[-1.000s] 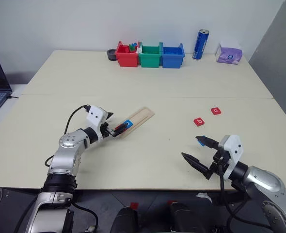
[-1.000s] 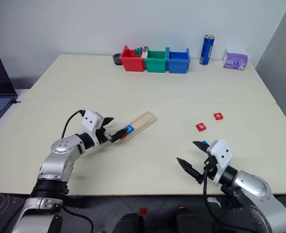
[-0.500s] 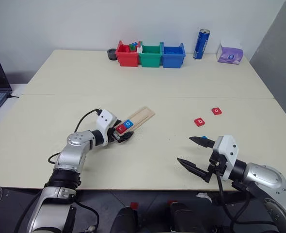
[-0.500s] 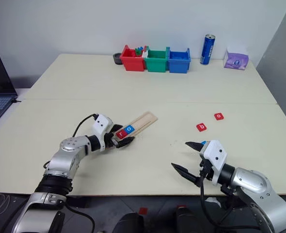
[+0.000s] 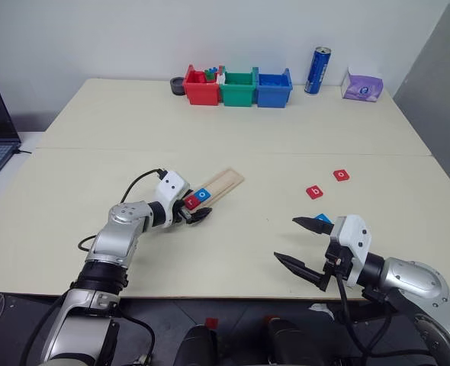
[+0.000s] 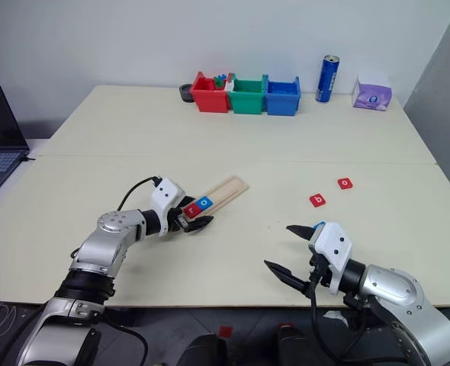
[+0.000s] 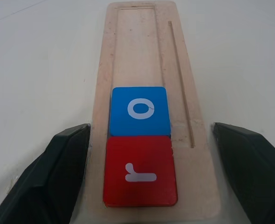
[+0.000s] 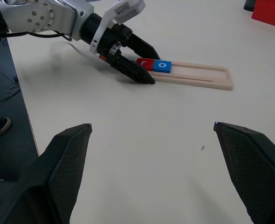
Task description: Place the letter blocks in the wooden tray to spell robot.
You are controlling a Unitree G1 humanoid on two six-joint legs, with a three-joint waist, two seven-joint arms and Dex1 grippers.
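"Where do the letter blocks stand?"

"Two sit in the long pale wooden tray [image 7: 137, 46], which lies slantwise on the cream worktop [image 5: 210, 130]. At its near end is the red square tile with a white r [image 7: 140, 170]. Touching it is the blue square tile with a white o [image 7: 140, 111]. The rest of the groove is bare."

"And the left gripper [image 5: 198, 214]?"

"It is low at that same end of the tray, its black fingers [image 7: 58, 177] spread, one on each side of the wood. It is pinching nothing, and the r tile lies between them."

"The other tiles?"

"They are well apart from the tray, towards the right side. A red tile marked b [image 5: 313, 191] and a red tile marked o [image 5: 339, 174] lie near each other. A blue tile [image 5: 323, 219], its letter unreadable, peeks out just beside the right gripper's upper finger."

"What is the right gripper [image 5: 286, 239] doing?"

"It hangs above the worktop's near edge with its fingers wide apart and empty."
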